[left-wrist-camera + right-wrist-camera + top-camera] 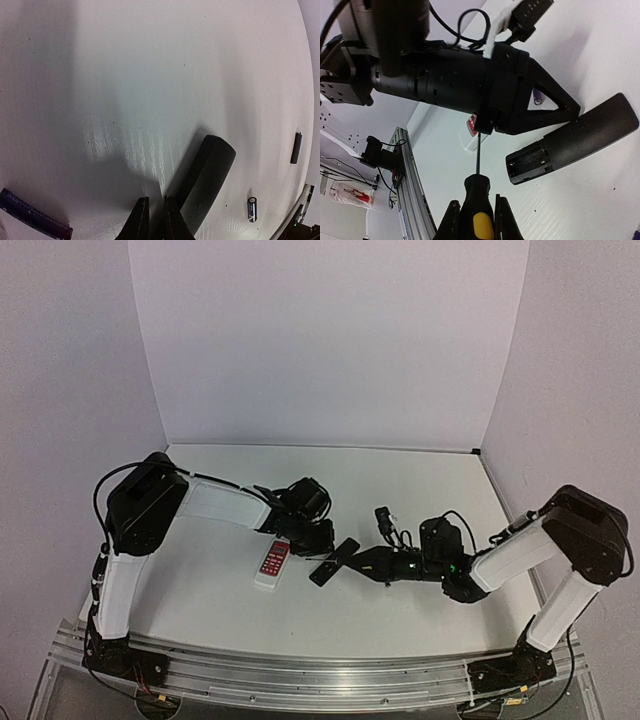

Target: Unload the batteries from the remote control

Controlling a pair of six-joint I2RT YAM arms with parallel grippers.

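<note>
Nearest, at the bottom edge of the right wrist view, the right gripper (476,209) is clamped on the yellow-and-black handle of a screwdriver (478,192). Its thin shaft points up the frame past the remote's open end. Held that way it reads as a prying tool kept ready, with the tip apart from the remote.

Just beyond, across the right half of that view, the remote control (580,135) lies flat on the white counter (600,200). Its battery bay is uncovered at the lower-left end. The bay looks empty from this angle, though its depth is in shadow.

Above it, filling the upper middle, is the left gripper (154,202). In its own view, at the bottom centre, its 2 fingers stand almost together, with a thin slit and nothing between them, just left of the remote's rounded end. I judge it is down at the counter to steady or nudge the remote rather than to grasp.

Farther out, at the lower right of the left wrist view, 1 battery (252,208) lies loose on the counter beside the remote, pale end up the frame, so at least that cell is out. Farther right, a dark stick (296,148) lies alone; whether it is a cell or a cover, I cannot tell. In the overhead view, a white remote (273,562) sits left of the black one.
</note>
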